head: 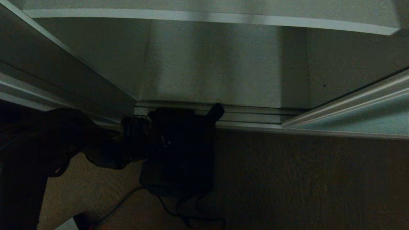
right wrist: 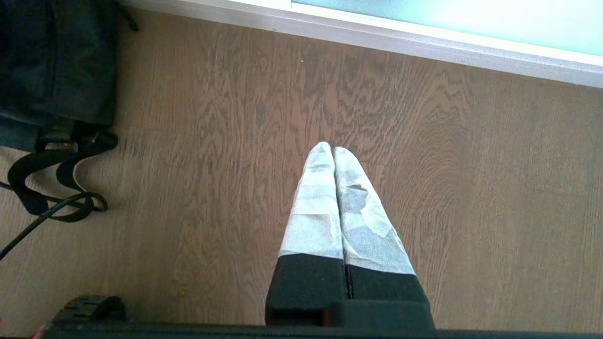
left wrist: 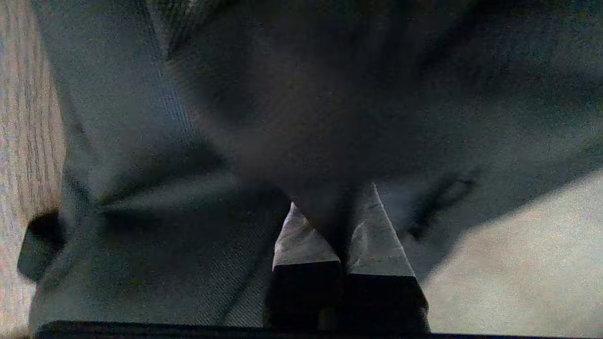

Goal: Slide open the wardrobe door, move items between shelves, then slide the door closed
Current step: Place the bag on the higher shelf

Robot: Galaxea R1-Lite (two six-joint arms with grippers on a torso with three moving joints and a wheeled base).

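The floppy black bag [head: 179, 156] lies on the wood floor in front of the open wardrobe, its top against the floor track. My left gripper [head: 143, 127] reaches in from the left onto the bag's upper left corner. In the left wrist view the left gripper [left wrist: 332, 197] is shut, with a fold of the bag's black fabric [left wrist: 141, 263] pinched between its taped fingers. The sliding wardrobe door [head: 367, 115] stands to the right. A pale shelf [head: 207, 17] runs across the top. My right gripper [right wrist: 332, 150] hangs shut and empty over bare floor. The bag [right wrist: 52, 61] is off to its side.
The ribbed silver floor track [head: 249, 116] runs along the wardrobe's front. A second frosted panel [head: 48, 73] slants in at the left. The bag's black straps [right wrist: 56, 183] and a thin cable [head: 191, 217] trail on the floor nearby.
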